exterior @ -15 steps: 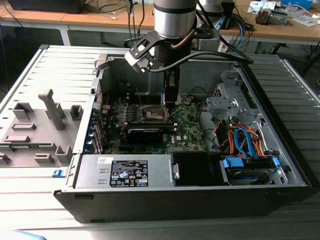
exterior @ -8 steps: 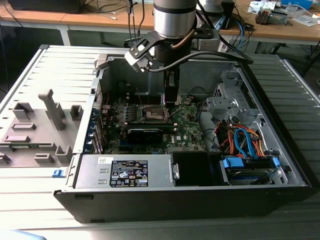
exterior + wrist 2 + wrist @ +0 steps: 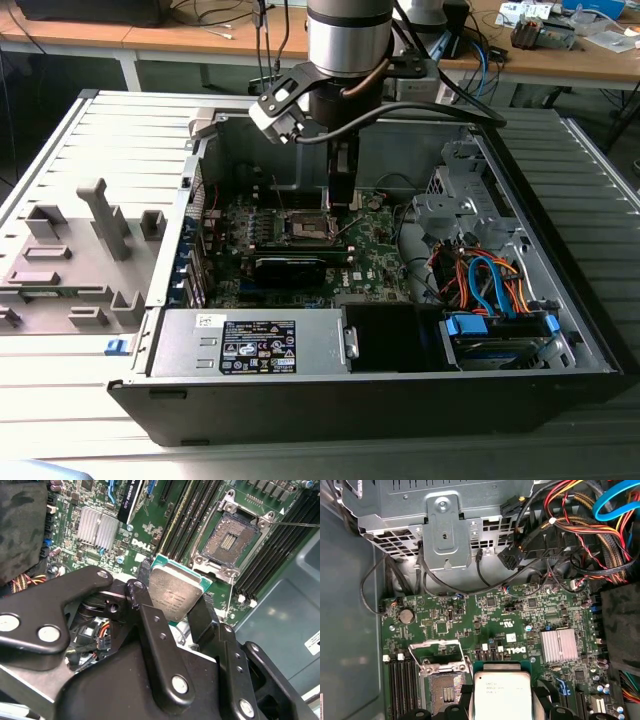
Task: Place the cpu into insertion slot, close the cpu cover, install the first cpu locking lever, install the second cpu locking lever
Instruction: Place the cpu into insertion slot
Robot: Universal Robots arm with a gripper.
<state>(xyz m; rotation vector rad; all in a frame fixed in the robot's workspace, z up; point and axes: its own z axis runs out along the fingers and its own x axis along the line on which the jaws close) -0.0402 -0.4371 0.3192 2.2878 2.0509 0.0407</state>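
Black fingers [image 3: 145, 611] pinch the flat silvery square cpu [image 3: 175, 594] near the insertion slot [image 3: 231, 541].

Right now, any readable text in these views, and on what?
cpu top: etched lines, too small to read.
green board: white maker's logo beside the heatsink; other print too small.
power supply label: too small to read.
white sticker: blurred.
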